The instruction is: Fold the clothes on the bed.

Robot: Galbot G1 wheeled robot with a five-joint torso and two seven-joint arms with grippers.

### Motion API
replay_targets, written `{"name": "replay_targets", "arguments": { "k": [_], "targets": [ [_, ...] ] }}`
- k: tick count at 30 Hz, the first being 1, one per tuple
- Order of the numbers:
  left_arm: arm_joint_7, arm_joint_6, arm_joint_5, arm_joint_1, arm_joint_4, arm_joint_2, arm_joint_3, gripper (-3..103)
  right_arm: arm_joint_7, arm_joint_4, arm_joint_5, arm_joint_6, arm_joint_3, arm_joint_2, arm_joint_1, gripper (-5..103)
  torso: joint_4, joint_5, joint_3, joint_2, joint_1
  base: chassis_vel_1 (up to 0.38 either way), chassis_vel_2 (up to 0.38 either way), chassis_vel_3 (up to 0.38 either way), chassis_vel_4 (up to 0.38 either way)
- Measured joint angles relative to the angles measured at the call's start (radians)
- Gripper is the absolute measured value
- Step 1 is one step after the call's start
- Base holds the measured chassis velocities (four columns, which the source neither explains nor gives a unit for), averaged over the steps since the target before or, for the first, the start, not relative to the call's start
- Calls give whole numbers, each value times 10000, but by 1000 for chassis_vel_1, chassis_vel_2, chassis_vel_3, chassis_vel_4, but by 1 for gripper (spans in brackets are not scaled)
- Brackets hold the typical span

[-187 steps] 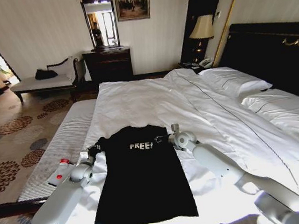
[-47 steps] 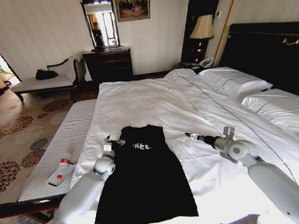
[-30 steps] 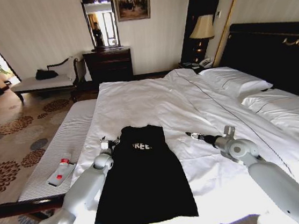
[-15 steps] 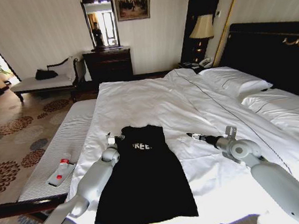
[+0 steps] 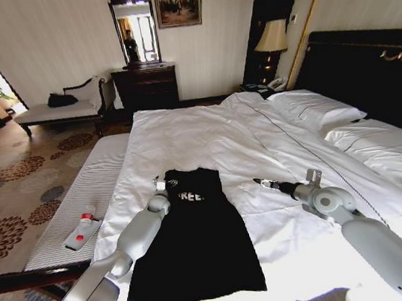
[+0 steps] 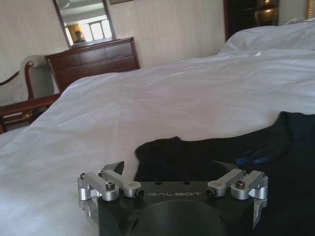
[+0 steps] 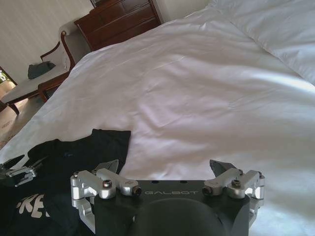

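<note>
The clothes are one black T-shirt (image 5: 191, 242) with white chest lettering, lying flat with a narrowed top and a wide hem, sleeves tucked in, on the near part of the bed (image 5: 199, 136). My left gripper (image 5: 160, 183) is open at the shirt's upper left corner, low over the duvet. In the left wrist view the left gripper (image 6: 172, 169) has its fingers spread, with the black shirt (image 6: 221, 147) just ahead. My right gripper (image 5: 260, 182) is open over bare duvet, well right of the shirt. In the right wrist view the right gripper (image 7: 165, 167) holds nothing, and the shirt (image 7: 74, 147) lies off to one side.
A striped bench (image 5: 82, 193) runs along the bed's left side with a small red-capped item (image 5: 82, 233) on it. White pillows (image 5: 316, 108) and a dark headboard (image 5: 366, 66) are at the right. A chaise (image 5: 58, 110), dresser (image 5: 145, 84) and lamp (image 5: 272, 37) stand by the far wall.
My left gripper has slid right, from beside the shirt to its upper left corner. The right gripper has moved from the shirt's upper right corner out over bare duvet. Since the earliest frame both grippers left the shoulders and the shirt's top is narrower.
</note>
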Motion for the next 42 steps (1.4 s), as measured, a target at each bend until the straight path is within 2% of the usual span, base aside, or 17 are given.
{"name": "replay_targets", "arguments": {
  "k": [3,7,15,19,22,28,33,42],
  "targets": [
    [0,-27,-13,62,-304,111,58,100,-3,7,5,4,10,1,-3,100,-2,1,0,1,0,0,0,0,0],
    [-61,-12,-409,160,-1153,786,154,100,-3,27,6,4,0,55,45,100,5,1,-1,1,0,0,0,0,0],
    [52,231,-1194,46,-1160,1206,-249,100,10,-30,-37,2,-178,147,236,100,4,0,0,1,0,0,0,0,0],
    [356,311,-1246,-84,-819,1042,-271,100,21,-80,-29,-5,-211,95,309,100,1,-1,0,1,0,0,0,0,0],
    [675,588,-1742,-252,-437,694,-270,100,30,-98,-18,-12,-210,18,307,100,-1,-1,0,1,0,0,0,0,0],
    [1020,830,-2175,-644,333,199,-197,100,31,-153,21,-18,-195,-63,323,100,1,1,0,0,0,0,0,0,0],
    [1110,975,-2350,-984,1096,-288,-220,100,31,-163,81,-21,-194,-154,357,100,1,1,0,1,0,0,0,0,0],
    [1175,1186,-2422,-1347,1813,-688,-320,97,30,-163,161,-27,-178,-302,408,100,3,2,0,1,1,0,0,0,0]
  ]
}}
